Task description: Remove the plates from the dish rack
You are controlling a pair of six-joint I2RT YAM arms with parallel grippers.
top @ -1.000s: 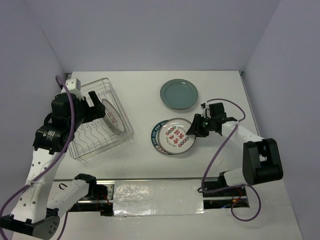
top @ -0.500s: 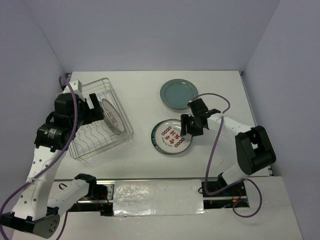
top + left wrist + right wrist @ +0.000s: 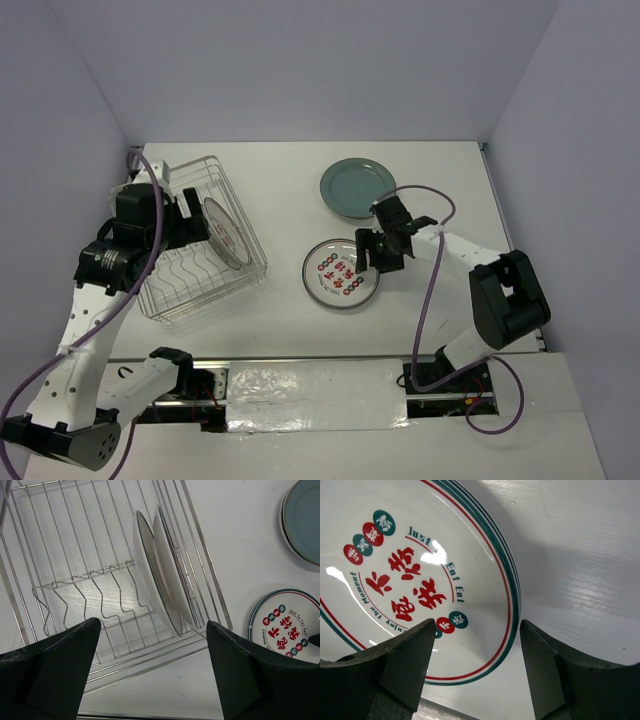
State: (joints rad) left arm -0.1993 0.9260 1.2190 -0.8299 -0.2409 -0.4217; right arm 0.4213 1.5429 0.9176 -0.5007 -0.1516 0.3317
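1. The dish rack (image 3: 180,282), a square silver wire basket with upright prongs, sat at an angle on the left of the white counter (image 3: 280,180).
2. Two plates (image 3: 226,233) stood on edge inside it, close together near its right wall. Both were pale with thin dark rims, and one face showed red marks.
3. A plain grey-teal plate (image 3: 357,187) lay flat at the far middle of the counter.
4. A white plate (image 3: 340,275) lay flat nearer the arms, with red characters, red and teal dots, and red and teal rim lines.
5. The left end effector (image 3: 155,670) hung above the rack, its fingers spread wide, grasping nothing.
6. The right end effector (image 3: 476,630) sat low at the white plate's right edge, released, with the rim lying between its parted fingers.
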